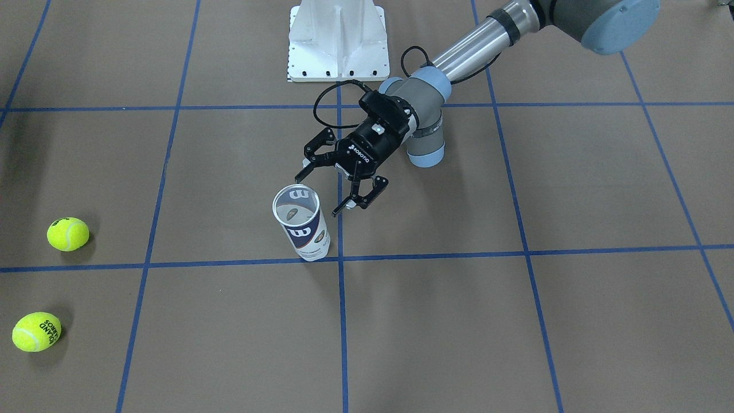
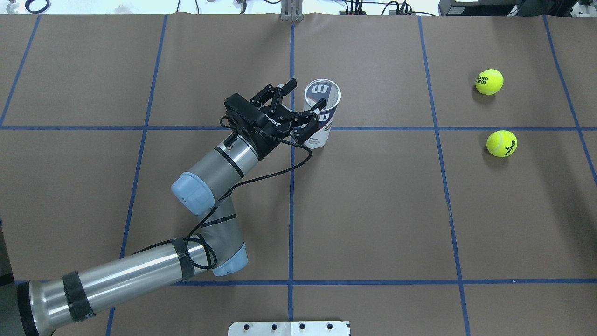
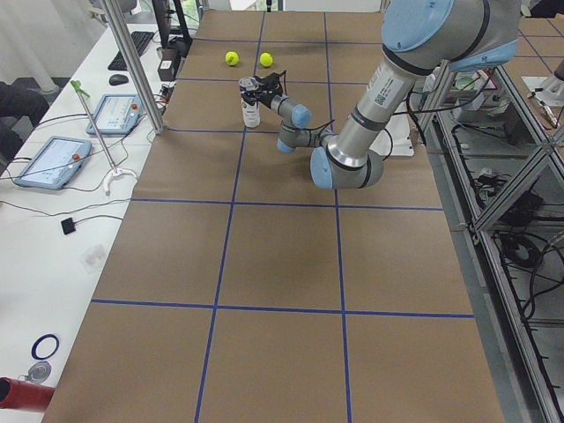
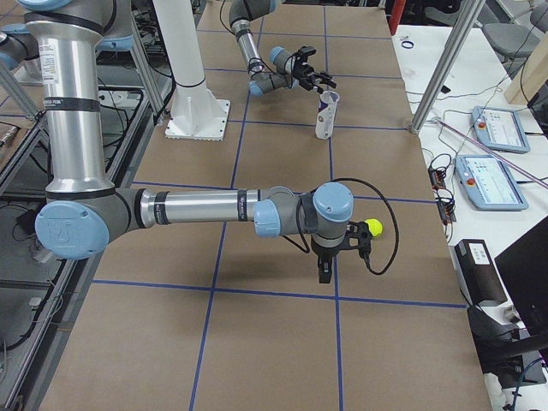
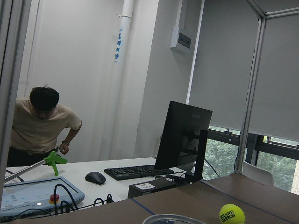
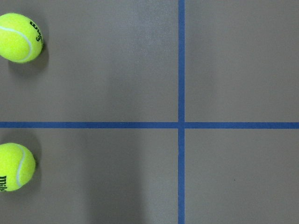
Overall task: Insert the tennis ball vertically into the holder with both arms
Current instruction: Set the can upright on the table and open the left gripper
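While the holder (image 1: 302, 229) stands upright on the brown counter (image 1: 516, 321), mouth open to the ceiling, my left pincer (image 1: 319, 194) is spread wide just beside its rim; I cannot judge whether they touch. One tennis ball (image 1: 67, 234) and a second ball (image 1: 36, 331) lie well apart from that pincer. My right pincer (image 4: 324, 267) hangs near those balls; it is spread wide.
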Action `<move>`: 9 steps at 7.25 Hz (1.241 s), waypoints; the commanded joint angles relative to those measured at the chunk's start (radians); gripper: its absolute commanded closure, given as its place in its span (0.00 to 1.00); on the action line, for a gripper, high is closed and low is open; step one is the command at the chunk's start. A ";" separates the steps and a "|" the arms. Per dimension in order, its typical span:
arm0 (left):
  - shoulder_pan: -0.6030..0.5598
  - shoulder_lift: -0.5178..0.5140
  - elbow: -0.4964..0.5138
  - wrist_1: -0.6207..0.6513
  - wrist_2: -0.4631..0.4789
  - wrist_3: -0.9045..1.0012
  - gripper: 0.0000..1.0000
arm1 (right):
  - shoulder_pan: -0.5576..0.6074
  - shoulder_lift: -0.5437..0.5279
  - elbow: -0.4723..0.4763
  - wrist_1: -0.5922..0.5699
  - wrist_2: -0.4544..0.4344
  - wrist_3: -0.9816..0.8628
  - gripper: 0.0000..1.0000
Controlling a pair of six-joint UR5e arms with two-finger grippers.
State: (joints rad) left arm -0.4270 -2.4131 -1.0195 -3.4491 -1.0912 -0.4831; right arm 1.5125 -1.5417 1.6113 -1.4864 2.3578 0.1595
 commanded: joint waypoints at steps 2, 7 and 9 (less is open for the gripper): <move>-0.015 0.003 -0.056 0.043 -0.057 0.000 0.11 | -0.002 0.000 -0.002 0.000 0.000 0.002 0.00; -0.241 0.132 -0.317 0.373 -0.608 0.023 0.01 | -0.002 0.000 -0.001 0.000 0.000 0.002 0.00; -0.246 0.134 -0.286 0.376 -0.674 0.119 0.01 | -0.002 0.000 -0.001 0.000 0.000 0.002 0.00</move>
State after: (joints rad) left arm -0.6618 -2.2874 -1.3227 -3.0755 -1.7187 -0.4170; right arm 1.5115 -1.5416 1.6106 -1.4864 2.3577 0.1610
